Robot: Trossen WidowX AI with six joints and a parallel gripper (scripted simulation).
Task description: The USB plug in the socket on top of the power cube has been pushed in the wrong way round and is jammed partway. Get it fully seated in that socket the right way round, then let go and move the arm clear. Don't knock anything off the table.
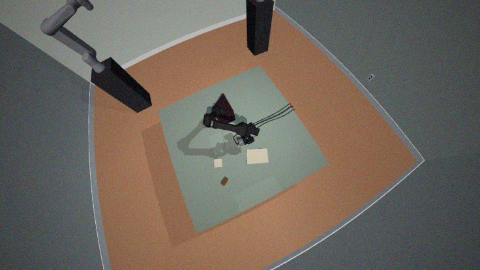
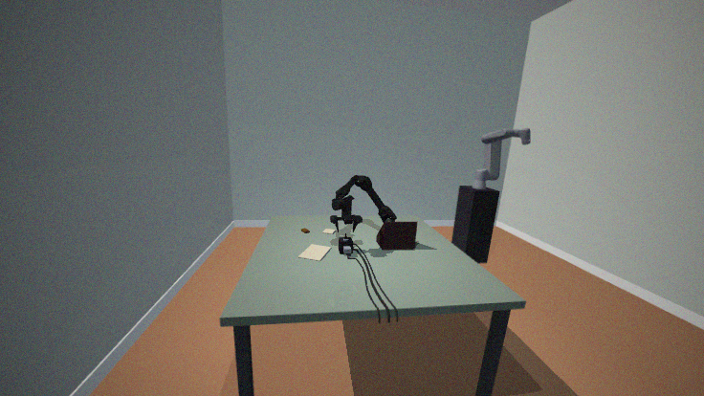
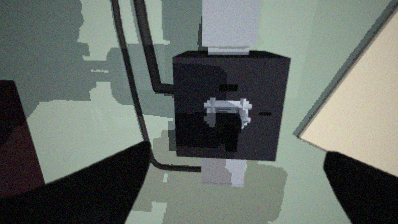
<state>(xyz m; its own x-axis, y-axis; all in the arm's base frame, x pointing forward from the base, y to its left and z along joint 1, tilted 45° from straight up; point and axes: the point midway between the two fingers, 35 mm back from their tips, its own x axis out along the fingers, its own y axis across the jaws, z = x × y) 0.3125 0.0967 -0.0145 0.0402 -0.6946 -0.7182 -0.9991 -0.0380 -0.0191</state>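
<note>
The black power cube stands on the table, with pale plugs at two opposite sides. In the wrist view a small black USB plug stands up from its top face beside pale metal parts. Its depth and which way round it sits cannot be told. My gripper is open and empty, above the cube, with its fingertips wide apart on either side in the wrist view. Neither finger touches the plug or cube. In the top view the arm partly hides the cube.
A large cream slab lies close beside the cube. A small cream square and a brown block lie farther off. A dark red block stands by the arm's base. Black cables trail to the table's edge.
</note>
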